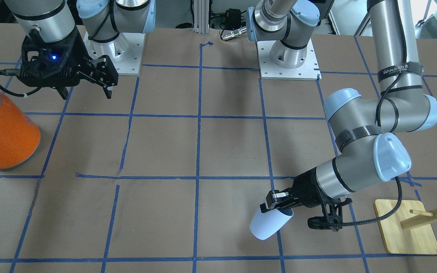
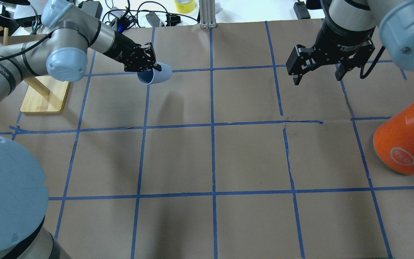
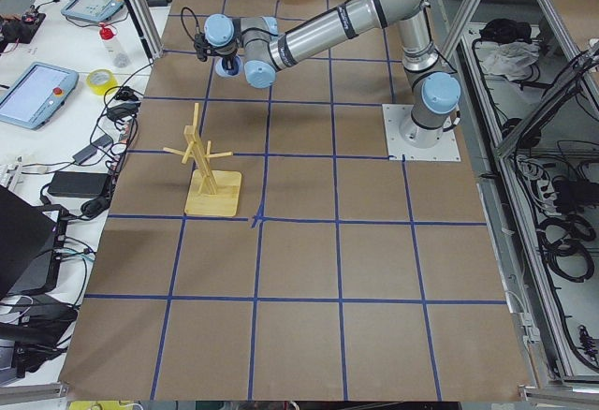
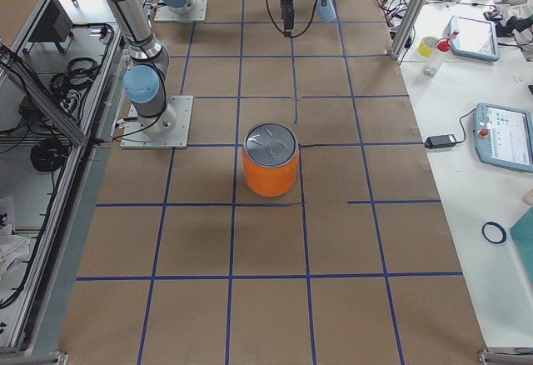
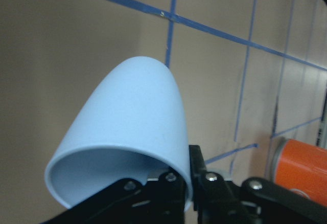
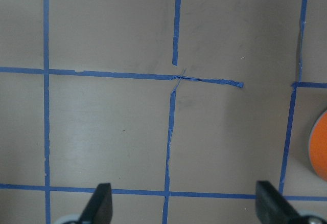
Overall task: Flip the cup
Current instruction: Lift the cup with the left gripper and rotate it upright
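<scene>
While the fingers of the left gripper pinch the rim of the cup, it hangs tilted above the worktop, near the wooden stand. Judgement: mid-flip; next comes wrist rotation, then setting down. Right gripper, well apart from the stand: fingers spread, empty.

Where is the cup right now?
In the overhead view, the cup is left of centre, gripped at its rim by the left hand, tilted, right of the wooden rack.
</scene>
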Robot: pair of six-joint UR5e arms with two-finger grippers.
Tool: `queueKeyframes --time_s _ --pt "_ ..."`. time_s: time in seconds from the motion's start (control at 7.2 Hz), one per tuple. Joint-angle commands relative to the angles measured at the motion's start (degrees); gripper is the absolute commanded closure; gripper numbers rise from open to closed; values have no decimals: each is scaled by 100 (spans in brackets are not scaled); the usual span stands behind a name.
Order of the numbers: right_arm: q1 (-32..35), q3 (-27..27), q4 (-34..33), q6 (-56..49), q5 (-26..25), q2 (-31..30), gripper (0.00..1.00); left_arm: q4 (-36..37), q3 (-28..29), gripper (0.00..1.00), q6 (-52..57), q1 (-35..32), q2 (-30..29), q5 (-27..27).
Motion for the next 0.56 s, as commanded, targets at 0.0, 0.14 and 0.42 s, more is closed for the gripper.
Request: queueKeyframes --time_s 0.0,0.14,0.42 --pt "0 1 -17 6 32 6 0 -1124 803 100 832 -27 -142 2525" --pt "-8 1 -34 -3 23 15 0 -1504 962 100 1134 -18 -195 2903" --pt "-17 1 -113 -3 23 24 0 -1437 982 100 1172 -27 -362 3469"
